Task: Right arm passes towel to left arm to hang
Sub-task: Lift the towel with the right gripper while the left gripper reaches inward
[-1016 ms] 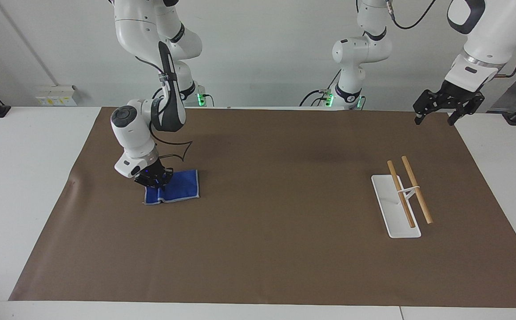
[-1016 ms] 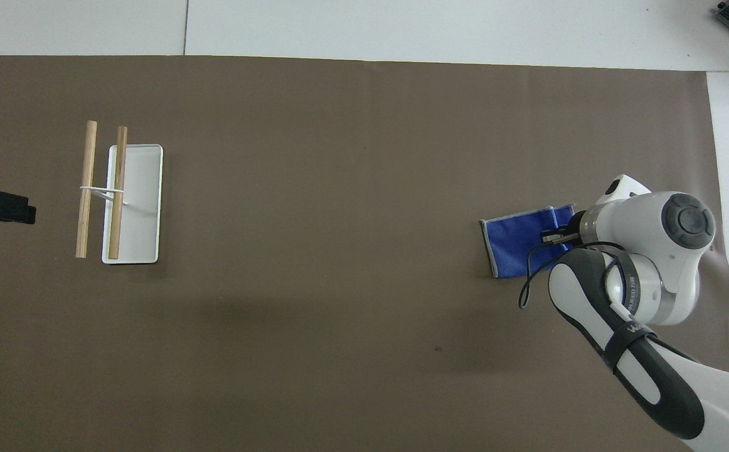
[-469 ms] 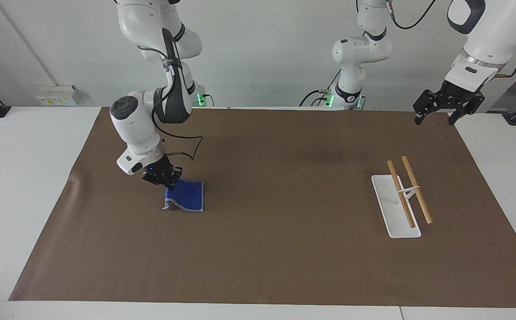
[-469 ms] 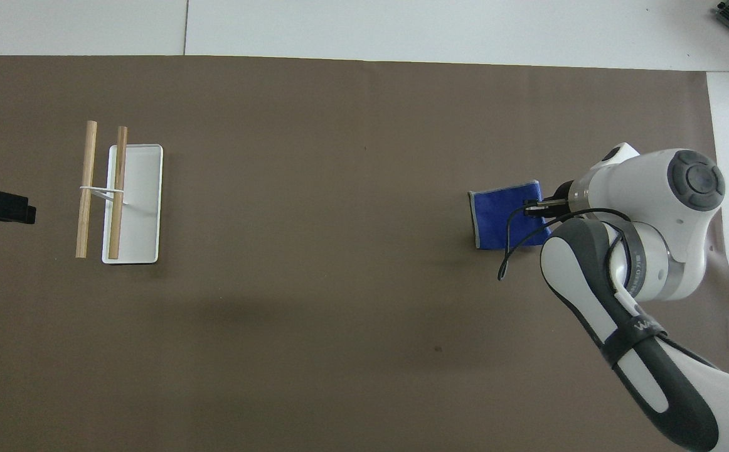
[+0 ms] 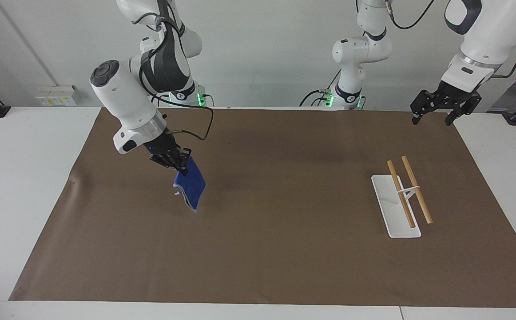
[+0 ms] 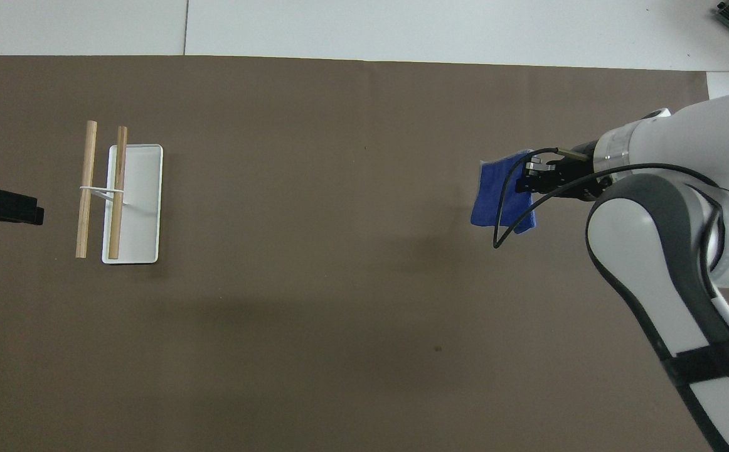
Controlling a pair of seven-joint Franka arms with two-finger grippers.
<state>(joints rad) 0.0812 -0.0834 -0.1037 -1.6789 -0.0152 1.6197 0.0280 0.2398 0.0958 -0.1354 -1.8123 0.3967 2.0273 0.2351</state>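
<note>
Currently carrying: right gripper (image 5: pixel 181 165) pinched shut on one edge of the towel (image 5: pixel 190 189), held up over the brown mat (image 5: pixel 284 249) at the right arm's end of the bench (image 5: pixel 31 178). Towel hanging clear of the mat, drooping slantwise below the grip, folded layers showing at the lower corner. Left gripper (image 5: pixel 435 109) spread wide, nothing in it, waiting up in the air over the mat's edge at the left arm's end. Rack (image 5: pixel 402 195) with white base and two wooden bars sitting on the mat at that same end, well apart from the towel, nothing hung on it yet.

Step in hand, judged: bringing the towel toward mid-bench for the handover. Best done by keeping the lift high enough that the lower corner never drags, moving smoothly to limit swing, and presenting a free edge of the towel away from the pinch point. Release only once the left gripper has closed firmly on it. Risk: folded layers slipping apart, so only one layer caught.
</note>
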